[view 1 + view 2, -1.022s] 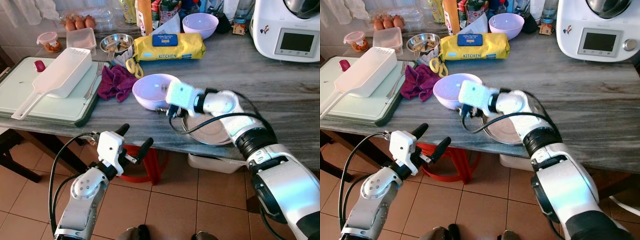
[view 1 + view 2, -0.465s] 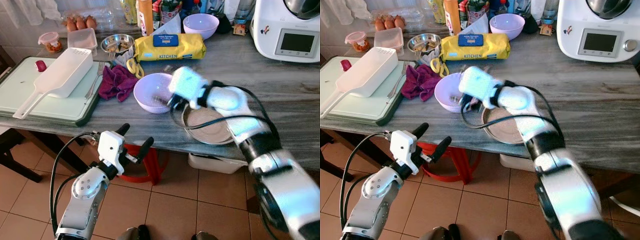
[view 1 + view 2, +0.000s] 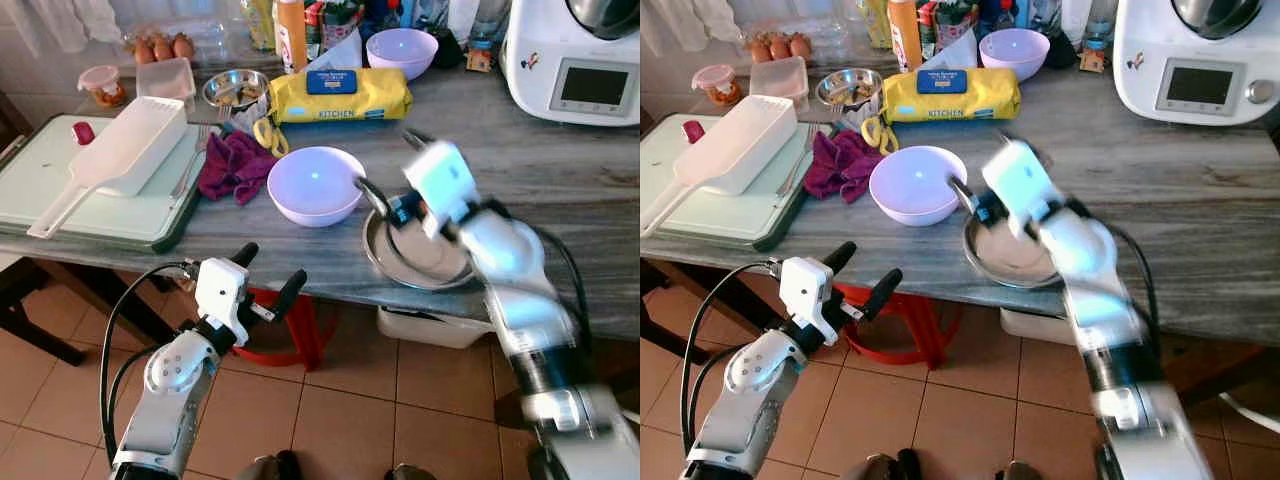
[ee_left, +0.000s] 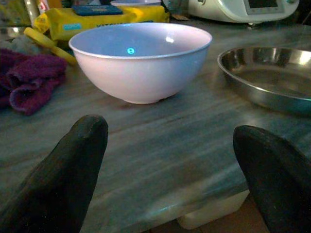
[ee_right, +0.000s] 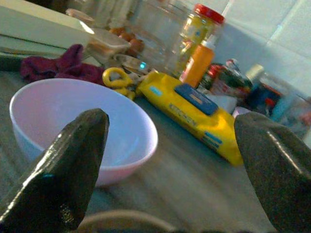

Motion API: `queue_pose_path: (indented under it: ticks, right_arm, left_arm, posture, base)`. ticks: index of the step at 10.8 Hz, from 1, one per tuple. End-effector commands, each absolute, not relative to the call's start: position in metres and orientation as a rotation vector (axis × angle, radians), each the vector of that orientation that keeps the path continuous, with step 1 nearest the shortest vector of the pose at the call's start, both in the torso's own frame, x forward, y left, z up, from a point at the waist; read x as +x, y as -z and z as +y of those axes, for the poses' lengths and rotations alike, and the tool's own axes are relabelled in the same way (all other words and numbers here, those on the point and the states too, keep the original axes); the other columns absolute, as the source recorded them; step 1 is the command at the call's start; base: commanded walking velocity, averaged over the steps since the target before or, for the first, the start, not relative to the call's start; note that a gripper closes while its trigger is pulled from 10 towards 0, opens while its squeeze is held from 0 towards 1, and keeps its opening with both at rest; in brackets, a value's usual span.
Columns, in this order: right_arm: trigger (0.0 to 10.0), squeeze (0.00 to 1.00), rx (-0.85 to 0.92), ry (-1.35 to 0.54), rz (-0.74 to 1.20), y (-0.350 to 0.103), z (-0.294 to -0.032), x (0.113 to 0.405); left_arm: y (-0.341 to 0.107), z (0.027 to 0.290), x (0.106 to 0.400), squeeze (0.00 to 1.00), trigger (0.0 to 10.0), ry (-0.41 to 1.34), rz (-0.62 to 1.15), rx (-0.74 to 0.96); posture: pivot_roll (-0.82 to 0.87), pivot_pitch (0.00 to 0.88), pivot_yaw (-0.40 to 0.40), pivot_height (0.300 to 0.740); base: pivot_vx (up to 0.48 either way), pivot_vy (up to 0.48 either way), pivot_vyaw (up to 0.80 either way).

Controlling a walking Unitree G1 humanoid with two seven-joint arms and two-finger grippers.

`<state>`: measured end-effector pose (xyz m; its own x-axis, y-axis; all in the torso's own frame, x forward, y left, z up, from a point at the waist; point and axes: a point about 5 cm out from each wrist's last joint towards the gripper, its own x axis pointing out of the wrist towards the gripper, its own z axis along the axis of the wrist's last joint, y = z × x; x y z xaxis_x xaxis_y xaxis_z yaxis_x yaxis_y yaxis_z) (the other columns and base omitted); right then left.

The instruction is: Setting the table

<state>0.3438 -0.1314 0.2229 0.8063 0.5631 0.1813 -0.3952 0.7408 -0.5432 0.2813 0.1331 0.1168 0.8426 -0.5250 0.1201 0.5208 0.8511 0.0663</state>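
**Ana:** This is a kitchen with a brown tile floor. A long grey surface is full of stuff. What is the robot doing?

**Ben:** It is setting the table. See the big purple bowl in the middle of the frame? A shiny metal plate sits just beside it, near the front edge.

**Ana:** Where are the robot's hands?

**Ben:** The right gripper is up above the plate, right of the bowl. Its jaws are spread wide and hold nothing. The arm looks blurry, so I think it is moving.

**Ana:** And the other one?

**Ben:** The left gripper hangs at the bottom of the frame, just above the front edge of the surface. Its jaws are wide too, and empty.

**Ana:** What else is up there?

**Ben:** A purple cloth and yellow scissors left of the bowl, a yellow pack behind it, and a second small bowl at the top.

**Ana:** How should it do the next bit?

**Ben:** I think it should go slow, come down straight on a rim, and pinch it well. The bowl and plate are close, so it should not bump one with the other.
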Motion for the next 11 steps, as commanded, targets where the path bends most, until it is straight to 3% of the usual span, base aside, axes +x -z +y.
queue_pose_path:
  ticks: [1,4,9,10,11]
  right_arm:
    - [10.0,1.0,-0.501,-0.524,-0.356,-0.226,-0.132,0.336]
    - [10.0,1.0,-0.426,-0.379,-0.177,-0.203,-0.148,0.314]
    - [10.0,1.0,-0.295,-0.295,-0.035,-0.202,-0.163,0.323]
    - [10.0,0.96,-0.268,-0.288,0.034,-0.2,-0.167,0.327]
    - [10.0,0.73,-0.262,-0.278,0.093,-0.198,-0.17,0.331]
  left_arm:
    - [-0.115,0.136,0.282,0.0,10.0,0.551,-0.126,0.038]
    - [-0.121,0.131,0.288,0.0,10.0,0.549,-0.143,0.016]
    - [-0.12,0.13,0.288,0.0,10.0,0.54,-0.145,0.009]
    - [-0.119,0.13,0.287,0.0,10.0,0.541,-0.14,0.007]
    - [-0.118,0.13,0.287,0.0,10.0,0.541,-0.138,0.006]
  posture:
    - [-0.16,0.161,0.122,0.74]
    - [-0.18,0.167,0.125,0.74]
    - [-0.18,0.173,0.117,0.74]
    - [-0.18,0.179,0.115,0.74]
    - [-0.18,0.18,0.114,0.74]
  base:
    - [0.0,0.0,0.0]
    - [0.0,0.0,0.0]
    - [0.0,0.0,0.0]
    - [0.0,0.0,0.0]
    - [0.0,0.0,0.0]
